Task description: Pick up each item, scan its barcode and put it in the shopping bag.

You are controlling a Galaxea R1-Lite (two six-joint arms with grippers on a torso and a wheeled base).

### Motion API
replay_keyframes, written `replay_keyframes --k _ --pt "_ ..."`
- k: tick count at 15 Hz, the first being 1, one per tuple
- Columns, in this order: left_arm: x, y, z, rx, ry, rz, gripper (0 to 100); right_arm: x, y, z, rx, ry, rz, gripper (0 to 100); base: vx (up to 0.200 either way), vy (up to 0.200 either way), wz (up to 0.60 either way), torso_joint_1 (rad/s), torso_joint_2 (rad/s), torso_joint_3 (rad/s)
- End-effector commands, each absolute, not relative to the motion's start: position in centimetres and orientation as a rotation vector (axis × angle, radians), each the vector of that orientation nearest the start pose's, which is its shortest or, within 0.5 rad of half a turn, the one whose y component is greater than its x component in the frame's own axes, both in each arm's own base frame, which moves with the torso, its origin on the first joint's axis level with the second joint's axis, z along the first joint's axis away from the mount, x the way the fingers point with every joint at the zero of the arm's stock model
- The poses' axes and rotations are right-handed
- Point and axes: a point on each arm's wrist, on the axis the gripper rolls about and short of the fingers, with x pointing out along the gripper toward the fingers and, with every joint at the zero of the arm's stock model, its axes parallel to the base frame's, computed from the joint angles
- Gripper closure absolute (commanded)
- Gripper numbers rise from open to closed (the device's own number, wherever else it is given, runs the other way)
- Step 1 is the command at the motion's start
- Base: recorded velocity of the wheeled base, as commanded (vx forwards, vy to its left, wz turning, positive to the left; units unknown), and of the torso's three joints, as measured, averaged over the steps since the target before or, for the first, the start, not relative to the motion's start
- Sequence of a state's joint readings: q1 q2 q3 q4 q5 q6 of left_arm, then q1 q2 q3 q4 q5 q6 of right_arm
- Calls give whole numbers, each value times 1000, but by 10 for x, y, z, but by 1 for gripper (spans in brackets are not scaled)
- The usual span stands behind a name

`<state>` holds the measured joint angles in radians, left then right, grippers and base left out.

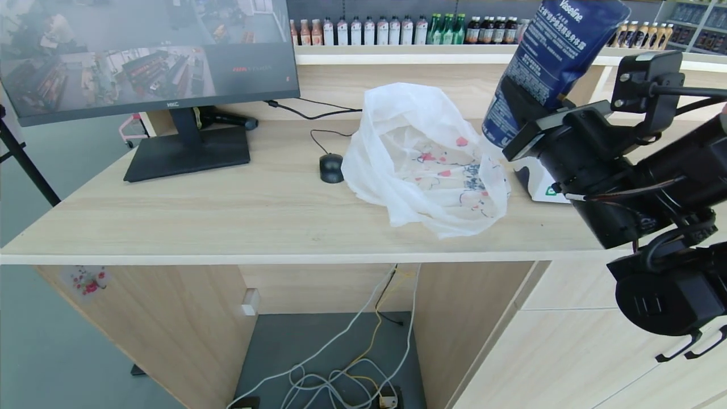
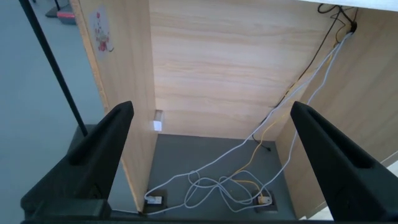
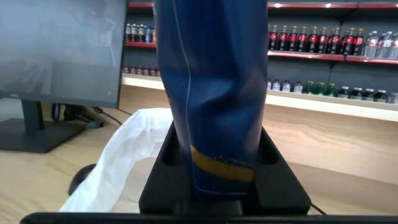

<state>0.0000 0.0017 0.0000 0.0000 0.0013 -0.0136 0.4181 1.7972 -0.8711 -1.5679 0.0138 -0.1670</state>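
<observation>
A dark blue refill pouch [image 1: 551, 54] stands up in the air over the right part of the counter, with my right gripper [image 1: 525, 128] shut on its lower end. In the right wrist view the blue pouch [image 3: 214, 81] rises between the two black fingers [image 3: 168, 155]. The white plastic shopping bag [image 1: 423, 156] lies crumpled on the wooden counter [image 1: 227, 216], just left of and below the pouch. My left gripper [image 2: 211, 162] hangs open below the counter, facing the cables [image 2: 230, 180] on the floor, with nothing between its fingers.
A monitor [image 1: 142, 51] on a black stand sits at the counter's back left, with a black mouse [image 1: 331, 168] near the bag. A white box [image 1: 539, 182] rests behind my right arm. A shelf of bottles [image 1: 397, 29] lines the back wall.
</observation>
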Motion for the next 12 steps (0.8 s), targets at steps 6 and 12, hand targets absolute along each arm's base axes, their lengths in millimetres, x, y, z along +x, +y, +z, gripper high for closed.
replay_keyframes --k 6,12 --pt "-23 0 76 -14 2 2 0 289 128 249 -37 -627 365 100 0 0 0 0 0 0" --pt "-23 0 76 -14 2 3 0 300 133 234 -19 -577 381 100 0 0 0 0 0 0"
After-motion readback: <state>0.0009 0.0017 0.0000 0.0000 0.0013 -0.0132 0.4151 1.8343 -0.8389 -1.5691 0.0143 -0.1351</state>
